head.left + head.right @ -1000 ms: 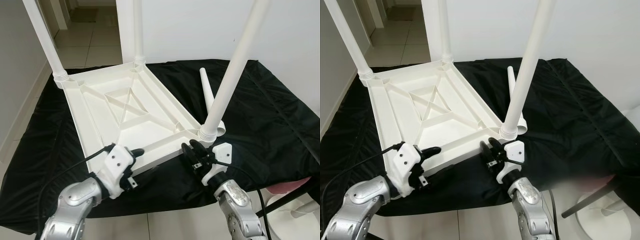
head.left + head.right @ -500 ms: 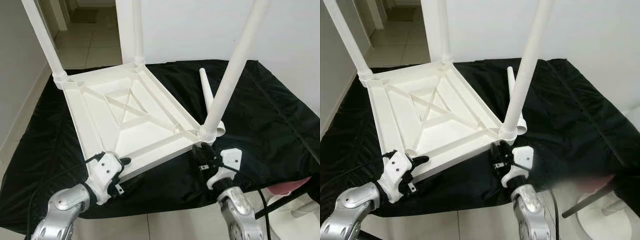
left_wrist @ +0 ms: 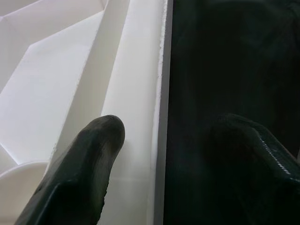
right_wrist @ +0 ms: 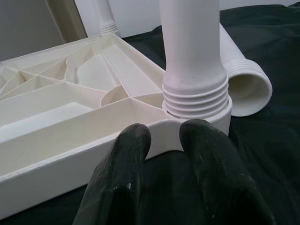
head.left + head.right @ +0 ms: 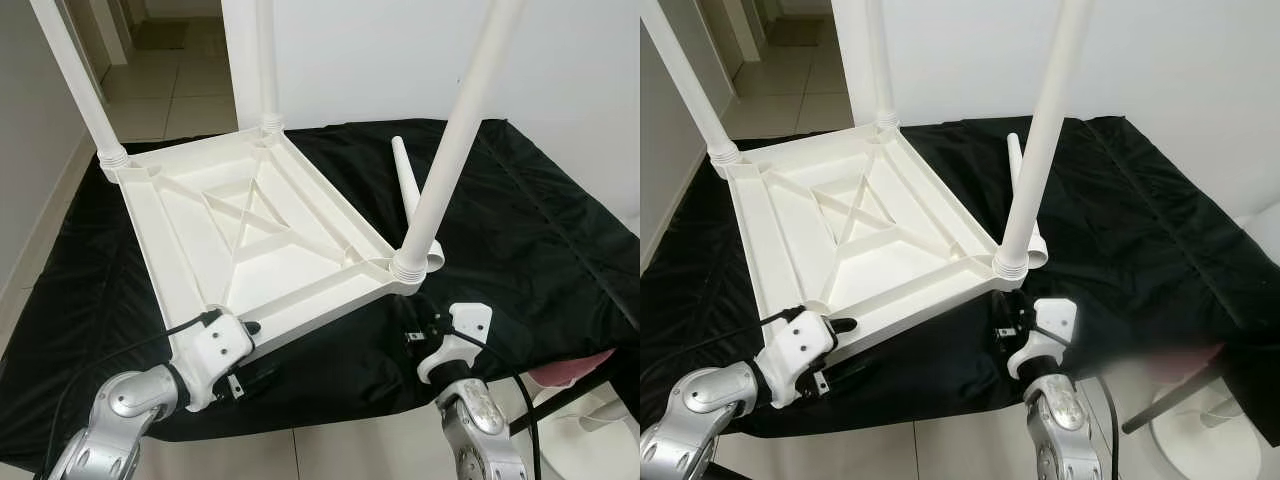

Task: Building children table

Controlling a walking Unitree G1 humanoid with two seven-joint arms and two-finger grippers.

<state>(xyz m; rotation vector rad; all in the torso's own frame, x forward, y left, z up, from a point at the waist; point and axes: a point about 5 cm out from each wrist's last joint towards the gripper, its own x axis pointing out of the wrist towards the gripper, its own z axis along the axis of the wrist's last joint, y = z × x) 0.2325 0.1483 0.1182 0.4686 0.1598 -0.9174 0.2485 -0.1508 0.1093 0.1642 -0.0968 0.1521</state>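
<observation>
White wall (image 5: 380, 50), beige tiled floor (image 5: 180, 90), black cloth (image 5: 540, 230)
</observation>
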